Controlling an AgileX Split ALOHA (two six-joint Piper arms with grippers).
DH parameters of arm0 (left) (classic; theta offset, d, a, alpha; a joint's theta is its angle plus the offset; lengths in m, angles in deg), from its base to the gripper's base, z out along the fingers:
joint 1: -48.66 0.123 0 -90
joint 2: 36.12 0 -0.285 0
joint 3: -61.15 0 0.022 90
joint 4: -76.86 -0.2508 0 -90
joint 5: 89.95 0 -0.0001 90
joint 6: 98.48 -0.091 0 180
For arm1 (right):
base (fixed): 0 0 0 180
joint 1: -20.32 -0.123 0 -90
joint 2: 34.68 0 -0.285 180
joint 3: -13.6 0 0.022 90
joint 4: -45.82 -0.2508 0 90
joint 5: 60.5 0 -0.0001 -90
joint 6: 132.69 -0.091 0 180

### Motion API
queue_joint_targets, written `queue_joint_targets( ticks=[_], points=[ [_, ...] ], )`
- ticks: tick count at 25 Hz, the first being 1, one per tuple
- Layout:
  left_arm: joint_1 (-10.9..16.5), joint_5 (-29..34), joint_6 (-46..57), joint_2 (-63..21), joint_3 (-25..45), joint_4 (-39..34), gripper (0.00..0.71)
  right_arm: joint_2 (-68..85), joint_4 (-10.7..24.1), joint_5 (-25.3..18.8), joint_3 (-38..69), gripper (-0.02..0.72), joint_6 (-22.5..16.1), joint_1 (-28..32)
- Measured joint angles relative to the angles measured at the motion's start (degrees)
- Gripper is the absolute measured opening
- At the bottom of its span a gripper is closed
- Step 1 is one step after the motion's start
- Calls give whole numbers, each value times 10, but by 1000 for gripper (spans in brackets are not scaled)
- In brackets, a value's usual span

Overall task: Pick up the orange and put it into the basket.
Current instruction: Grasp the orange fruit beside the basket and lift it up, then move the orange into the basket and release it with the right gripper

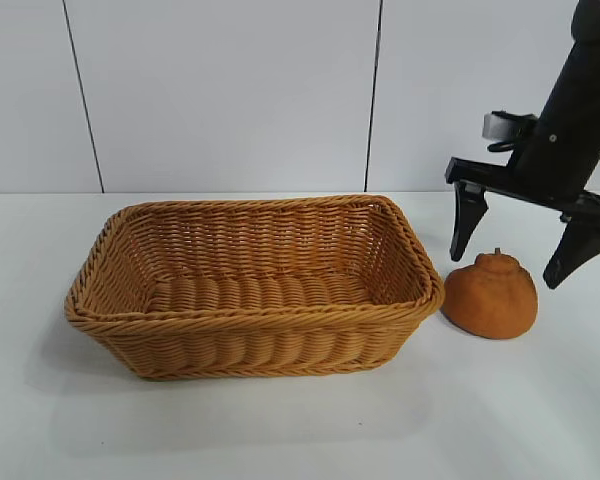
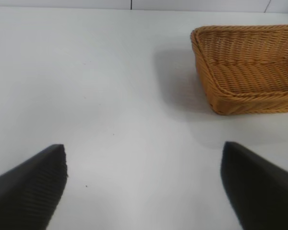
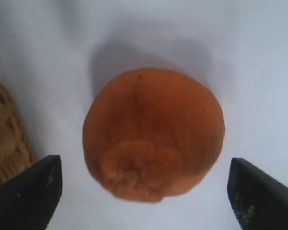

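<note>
The orange [image 1: 490, 295] is a lumpy, dull orange fruit with a knob on top. It rests on the white table just right of the basket [image 1: 250, 320], a large tan wicker one. My right gripper [image 1: 508, 260] hangs open just behind and above the orange, one finger on each side of it, touching nothing. From the right wrist, the orange [image 3: 153, 139] lies between and beyond the two dark fingertips [image 3: 31, 191] of the right gripper [image 3: 146, 187]. My left gripper [image 2: 144, 179] is open over bare table, with the basket [image 2: 249, 96] farther off.
White wall panels stand behind the table. Bare white tabletop lies in front of the basket and to its left. A strip of the basket's side [image 3: 5, 143] shows close to one right fingertip.
</note>
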Motion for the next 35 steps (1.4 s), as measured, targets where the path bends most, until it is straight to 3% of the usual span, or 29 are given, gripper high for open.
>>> queue_joint_targets(
  ticks=[3, 5, 11, 12, 27, 35],
  points=[
    [0, 0, 0, 0, 0, 0, 620, -24, 0, 14, 0, 635, 0, 0],
    [0, 0, 0, 0, 0, 0, 620, -28, 0, 24, 0, 579, 0, 0],
    [0, 0, 0, 0, 0, 0, 620, -24, -5, 21, -2, 103, -1, 0],
    [0, 0, 0, 0, 0, 0, 620, -20, -5, 19, -2, 55, -1, 0],
    [0, 0, 0, 0, 0, 0, 620, 178, -2, -5, -2, 53, 0, 0],
    [0, 0, 0, 0, 0, 0, 620, 215, -35, -14, -10, 53, 5, -34]
  ],
)
